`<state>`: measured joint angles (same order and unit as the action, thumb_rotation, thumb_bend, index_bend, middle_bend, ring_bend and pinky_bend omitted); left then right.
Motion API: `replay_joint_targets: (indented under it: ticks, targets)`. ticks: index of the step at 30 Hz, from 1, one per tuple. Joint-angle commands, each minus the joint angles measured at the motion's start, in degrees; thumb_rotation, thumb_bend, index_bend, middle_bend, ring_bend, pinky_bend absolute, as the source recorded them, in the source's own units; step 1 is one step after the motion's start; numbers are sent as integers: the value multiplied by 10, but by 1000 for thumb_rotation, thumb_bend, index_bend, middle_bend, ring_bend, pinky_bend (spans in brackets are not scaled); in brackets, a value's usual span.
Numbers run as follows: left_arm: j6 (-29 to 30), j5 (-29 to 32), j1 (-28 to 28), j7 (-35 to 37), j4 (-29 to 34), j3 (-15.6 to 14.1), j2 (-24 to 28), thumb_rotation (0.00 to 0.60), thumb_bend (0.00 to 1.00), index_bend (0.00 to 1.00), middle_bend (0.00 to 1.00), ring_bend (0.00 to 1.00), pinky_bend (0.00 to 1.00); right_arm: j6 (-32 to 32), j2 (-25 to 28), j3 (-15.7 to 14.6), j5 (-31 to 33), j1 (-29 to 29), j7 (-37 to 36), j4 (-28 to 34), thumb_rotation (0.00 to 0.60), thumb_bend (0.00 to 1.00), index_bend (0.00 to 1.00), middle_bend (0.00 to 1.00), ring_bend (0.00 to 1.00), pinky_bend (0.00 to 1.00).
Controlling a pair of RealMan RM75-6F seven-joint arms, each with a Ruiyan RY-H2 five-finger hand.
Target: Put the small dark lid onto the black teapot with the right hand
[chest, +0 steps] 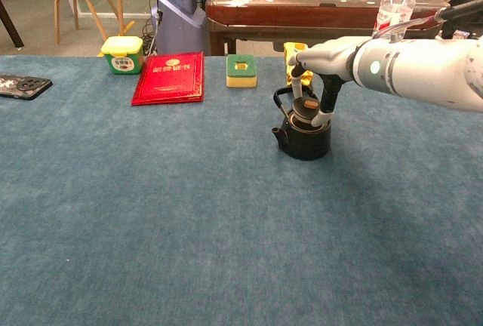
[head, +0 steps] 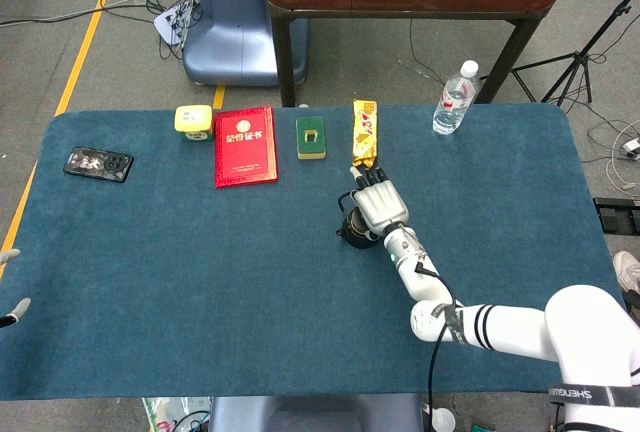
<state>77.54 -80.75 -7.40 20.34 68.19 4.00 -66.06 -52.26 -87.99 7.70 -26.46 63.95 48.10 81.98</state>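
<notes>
Head view: right robot hand (head: 378,209) sits over black teapot (head: 354,229), mid-counter toward far edge; lid hidden. Chest view: right robot hand (chest: 321,62) pinches small dark lid (chest: 306,107), tilted, right at teapot (chest: 304,139) mouth, below the palm.

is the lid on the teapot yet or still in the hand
It is not seated yet. The right hand holds the lid right at the mouth of the teapot, its fingers around it, hiding part of the rim.
</notes>
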Motion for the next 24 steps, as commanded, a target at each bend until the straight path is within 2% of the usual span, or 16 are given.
replay_joint_targets:
  ticks: [1, 15, 24]
  targets:
    - [1, -1, 1, 0, -1, 0, -1, 600, 258, 199, 0, 0, 0, -1, 2, -2, -1, 0, -1, 1, 600, 207, 395, 0, 0, 0]
    - [4, 0, 4, 2, -1, 1, 0, 600, 258, 199, 0, 0, 0, 4, -7, -4, -4, 4, -3, -12, 600, 207, 271, 0, 0, 0]
    - [2, 1, 4, 1, -2, 3, 1, 600, 258, 199, 0, 0, 0, -12, 14, 2, -21, -7, -24, 19, 600, 207, 269, 0, 0, 0]
